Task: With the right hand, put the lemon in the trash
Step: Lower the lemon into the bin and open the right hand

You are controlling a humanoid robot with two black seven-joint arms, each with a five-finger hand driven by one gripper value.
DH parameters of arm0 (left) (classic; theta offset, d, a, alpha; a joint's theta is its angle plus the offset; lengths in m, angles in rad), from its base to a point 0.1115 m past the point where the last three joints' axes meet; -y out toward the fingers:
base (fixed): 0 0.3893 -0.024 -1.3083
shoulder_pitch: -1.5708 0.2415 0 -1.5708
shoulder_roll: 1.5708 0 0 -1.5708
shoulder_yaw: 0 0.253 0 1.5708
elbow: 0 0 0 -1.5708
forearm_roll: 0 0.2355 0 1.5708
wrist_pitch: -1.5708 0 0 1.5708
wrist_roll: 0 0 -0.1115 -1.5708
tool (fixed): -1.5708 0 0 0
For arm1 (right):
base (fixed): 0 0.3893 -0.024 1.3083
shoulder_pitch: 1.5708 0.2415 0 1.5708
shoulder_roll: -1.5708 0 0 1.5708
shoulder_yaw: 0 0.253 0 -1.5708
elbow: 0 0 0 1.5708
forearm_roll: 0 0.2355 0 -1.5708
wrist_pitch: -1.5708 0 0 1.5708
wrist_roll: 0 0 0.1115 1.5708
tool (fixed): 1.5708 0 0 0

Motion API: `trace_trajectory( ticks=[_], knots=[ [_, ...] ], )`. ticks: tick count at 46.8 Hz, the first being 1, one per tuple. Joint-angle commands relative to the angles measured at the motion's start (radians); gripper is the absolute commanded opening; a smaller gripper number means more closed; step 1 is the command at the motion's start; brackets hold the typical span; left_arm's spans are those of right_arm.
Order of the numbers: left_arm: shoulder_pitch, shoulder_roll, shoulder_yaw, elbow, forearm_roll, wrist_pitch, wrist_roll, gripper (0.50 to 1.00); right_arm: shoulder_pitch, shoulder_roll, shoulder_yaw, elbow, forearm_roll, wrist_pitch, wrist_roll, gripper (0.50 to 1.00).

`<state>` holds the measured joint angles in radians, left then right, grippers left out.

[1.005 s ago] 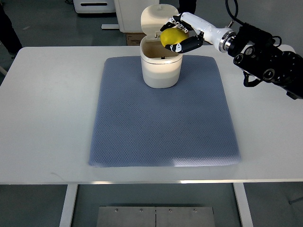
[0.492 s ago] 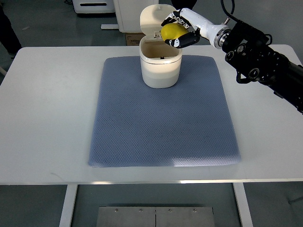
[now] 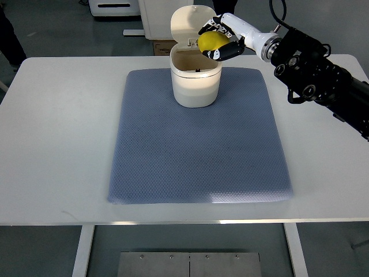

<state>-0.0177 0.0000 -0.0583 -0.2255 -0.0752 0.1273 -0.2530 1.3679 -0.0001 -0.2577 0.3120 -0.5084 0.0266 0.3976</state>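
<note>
A yellow lemon (image 3: pixel 210 41) is held in my right hand (image 3: pixel 218 39), whose black-tipped fingers are curled around it. The hand hovers just above the far right rim of a cream trash bin (image 3: pixel 196 85) that stands at the back of the blue-grey mat (image 3: pixel 199 150). The bin's lid (image 3: pixel 189 22) is tipped up and back, leaving its mouth open, and the lemon hangs over the rim's right side. My right arm (image 3: pixel 314 72) reaches in from the right edge. The left arm does not show.
The mat lies on a white table (image 3: pixel 57 133). Behind the table stand a white cabinet (image 3: pixel 158 17) and a cardboard box (image 3: pixel 160 47). A person's dark leg (image 3: pixel 10 40) shows at the far left edge.
My right hand with the lemon has shifted only a little over the bin; the forearm has turned slightly. In the last half second it barely moved.
</note>
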Motion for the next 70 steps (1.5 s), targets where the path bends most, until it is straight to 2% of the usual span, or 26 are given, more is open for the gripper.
trace_trajectory(
  ticks=[1,5,8,11,16,19,49,54,62,70],
  knots=[
    [0.001,0.000,0.000,0.000,0.000,0.000,0.000,1.000,-0.004,0.000,0.000,-0.001,-0.001,-0.002,0.000,0.621],
    [-0.001,0.000,0.000,0.000,0.000,0.000,0.000,1.000,-0.006,0.000,0.000,-0.001,0.001,-0.005,0.000,0.696],
    [-0.001,0.000,0.000,0.000,0.000,0.000,0.000,1.000,-0.007,0.000,0.000,-0.001,0.001,-0.007,0.000,0.780],
    [-0.001,0.000,0.000,0.000,0.000,0.000,0.000,1.000,-0.009,0.000,0.000,0.001,0.002,-0.007,0.000,0.828],
    [-0.001,0.000,0.000,0.000,0.000,0.000,0.000,1.000,-0.010,0.000,0.001,0.001,0.002,-0.008,0.000,0.939],
    [0.001,0.000,0.000,0.000,0.000,0.000,0.000,1.000,-0.010,0.000,0.003,0.001,0.002,-0.011,0.000,0.983],
    [-0.001,0.000,0.000,0.000,0.000,0.000,0.000,1.000,0.008,0.000,0.006,0.036,0.002,-0.010,0.003,0.998],
    [0.001,0.000,0.000,0.000,0.000,0.000,0.000,1.000,0.023,-0.001,0.008,0.108,0.002,-0.002,0.003,1.000],
    [-0.001,0.000,0.000,0.000,0.000,0.000,0.000,1.000,0.065,-0.133,0.008,0.308,0.002,-0.002,0.001,1.000],
    [0.001,0.000,0.000,0.000,0.000,0.000,0.000,1.000,0.073,-0.230,0.009,0.398,0.004,-0.005,0.001,1.000]
  ],
)
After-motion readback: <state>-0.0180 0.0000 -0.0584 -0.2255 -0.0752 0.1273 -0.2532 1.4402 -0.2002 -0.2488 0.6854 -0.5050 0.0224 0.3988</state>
